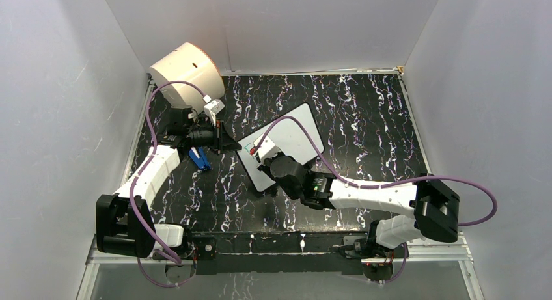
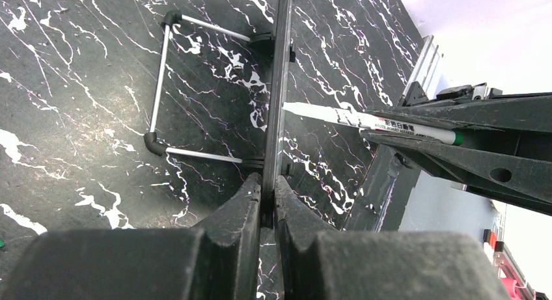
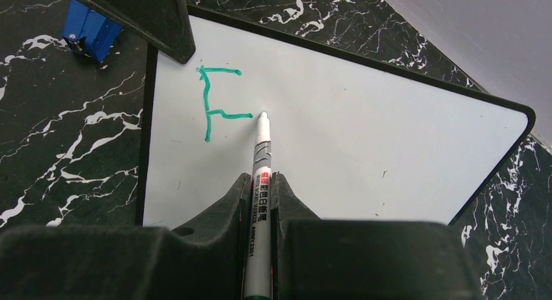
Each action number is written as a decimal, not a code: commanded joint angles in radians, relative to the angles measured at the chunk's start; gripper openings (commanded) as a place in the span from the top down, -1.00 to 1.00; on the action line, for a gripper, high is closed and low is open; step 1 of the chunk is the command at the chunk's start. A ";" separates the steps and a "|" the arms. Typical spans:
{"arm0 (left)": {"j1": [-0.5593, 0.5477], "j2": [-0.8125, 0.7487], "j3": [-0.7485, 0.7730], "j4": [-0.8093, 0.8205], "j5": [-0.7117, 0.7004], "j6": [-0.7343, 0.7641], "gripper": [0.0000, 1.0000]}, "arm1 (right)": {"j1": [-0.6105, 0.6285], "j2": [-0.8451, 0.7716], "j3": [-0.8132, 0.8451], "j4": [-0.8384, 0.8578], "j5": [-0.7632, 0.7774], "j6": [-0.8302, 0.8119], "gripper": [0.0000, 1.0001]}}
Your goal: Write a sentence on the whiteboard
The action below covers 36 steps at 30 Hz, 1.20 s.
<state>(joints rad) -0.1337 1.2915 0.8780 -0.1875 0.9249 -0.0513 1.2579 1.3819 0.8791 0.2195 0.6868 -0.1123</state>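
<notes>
My right gripper (image 3: 260, 183) grasps the marker (image 3: 263, 144), tip just beside a green F (image 3: 209, 105) in the upper left of the whiteboard (image 3: 364, 137), which sits mid-frame from above; my left gripper (image 2: 268, 183) is clenched on its edge

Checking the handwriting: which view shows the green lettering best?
Right wrist: the green letter F is sharp on the whiteboard. Top external shows it too small to read; left wrist sees the board's edge.
</notes>
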 commanded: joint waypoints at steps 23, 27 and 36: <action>0.000 0.015 0.002 -0.059 -0.068 0.028 1.00 | -0.003 -0.014 0.046 -0.081 -0.072 0.020 1.00; 0.000 0.017 0.004 -0.060 -0.070 0.027 1.00 | -0.002 -0.013 0.044 -0.105 -0.082 0.024 1.00; 0.000 0.019 0.004 -0.063 -0.075 0.029 1.00 | -0.002 -0.019 0.036 -0.120 -0.071 0.014 1.00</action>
<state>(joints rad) -0.1337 1.2938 0.8780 -0.1886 0.9192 -0.0513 1.2591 1.3788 0.8940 0.1268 0.6209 -0.1047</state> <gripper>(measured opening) 0.083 0.199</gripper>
